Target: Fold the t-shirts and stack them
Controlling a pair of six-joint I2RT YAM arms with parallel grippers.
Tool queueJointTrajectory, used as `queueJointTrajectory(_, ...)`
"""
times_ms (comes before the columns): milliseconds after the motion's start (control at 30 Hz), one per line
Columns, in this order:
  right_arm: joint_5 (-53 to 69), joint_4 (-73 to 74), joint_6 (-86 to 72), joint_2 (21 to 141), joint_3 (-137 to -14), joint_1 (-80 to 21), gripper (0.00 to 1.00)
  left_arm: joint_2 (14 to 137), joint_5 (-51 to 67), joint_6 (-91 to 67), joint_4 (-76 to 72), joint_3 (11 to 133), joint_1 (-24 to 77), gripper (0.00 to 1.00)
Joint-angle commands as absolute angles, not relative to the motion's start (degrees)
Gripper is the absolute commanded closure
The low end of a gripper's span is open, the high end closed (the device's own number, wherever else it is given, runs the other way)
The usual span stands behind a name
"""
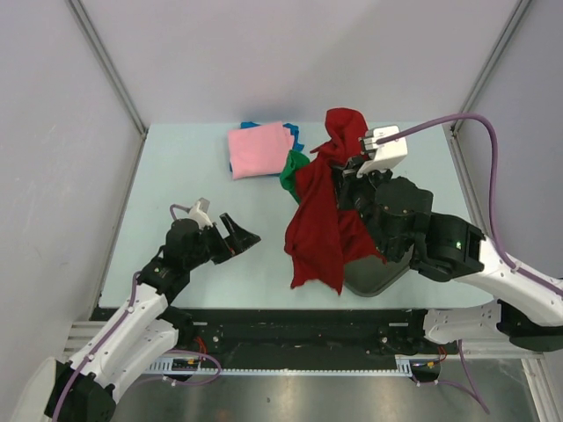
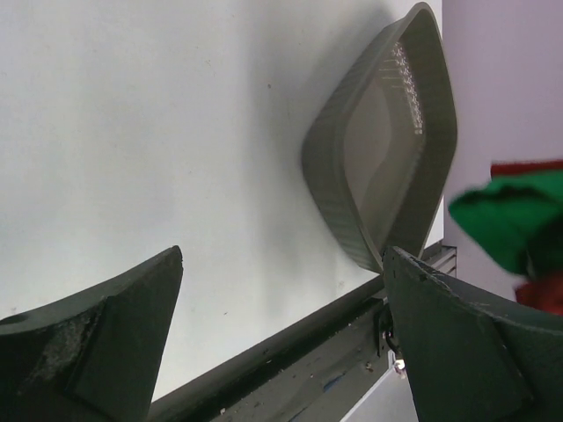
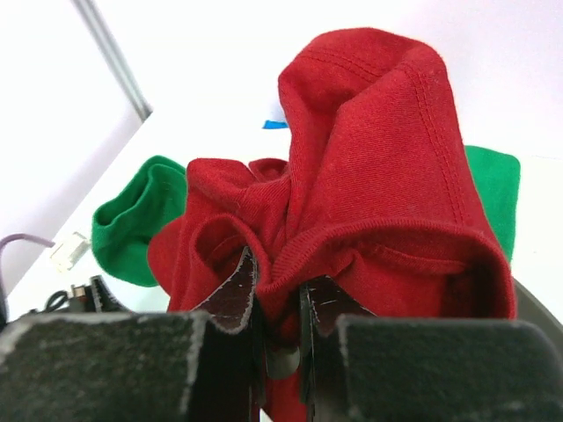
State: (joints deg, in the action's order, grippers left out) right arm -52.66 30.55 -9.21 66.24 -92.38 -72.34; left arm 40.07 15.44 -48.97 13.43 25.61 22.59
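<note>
Left pincer [image 1: 239, 236]: held low over the near left part of the counter [image 1: 185, 176], its fingers spread wide with nothing between them; in the left wrist view [image 2: 281, 264] bare counter [image 2: 132, 132] and the grey tray are seen beyond them.

Pink t-shirt [image 1: 259, 149]: laid folded into a flat rectangle at the far middle of the counter, well apart from the left pincer.

Blue t-shirt [image 1: 251, 125]: lain under the pink t-shirt, so that only narrow edges are shown at the far and right sides.

Green t-shirt [image 1: 292, 171]: found just to the right of the pink t-shirt and touched by the red cloth, which covers much of it; in the right wrist view green [image 3: 132, 220] is seen on both sides of the red. Whether it lies flat or is caught up cannot be told.

Dark red t-shirt [image 1: 321, 220]: lifted and bunched, with a crumpled fold raised above the grip and the rest hung down towards the near edge, over the counter and the left rim of the tray.

Right pincer [image 1: 354, 165]: closed narrowly on a gathered fold of the dark red t-shirt [image 3: 369, 158], the cloth pinched between both fingers [image 3: 277, 294].

Grey tray [image 1: 378, 277]: rested on the near right of the counter, partly hidden under the right arm and the red cloth; its ribbed wall [image 2: 330, 176] is shown in the left wrist view.
</note>
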Motion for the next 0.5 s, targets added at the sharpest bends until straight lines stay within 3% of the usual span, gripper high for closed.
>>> queueJointTrajectory(0,-57.75,25.12,-7.55,61.00,-91.23,-67.79,1.00,40.08,16.61,-48.95,11.35,26.10,22.06,0.00)
queueJointTrajectory(233,-56.86,34.87,-17.82,53.89,-81.75,-57.67,1.00,40.78,17.40,-49.31,10.63,25.93,22.06,0.00)
queueJointTrajectory(433,-58.54,49.04,-35.76,50.98,-66.81,-55.46,0.99,41.13,18.46,-49.66,8.88,24.17,22.06,0.00)
queueJointTrajectory(467,-58.10,51.04,-37.16,51.24,-65.23,-55.11,0.80,41.39,18.63,-49.66,8.35,23.82,22.06,0.00)
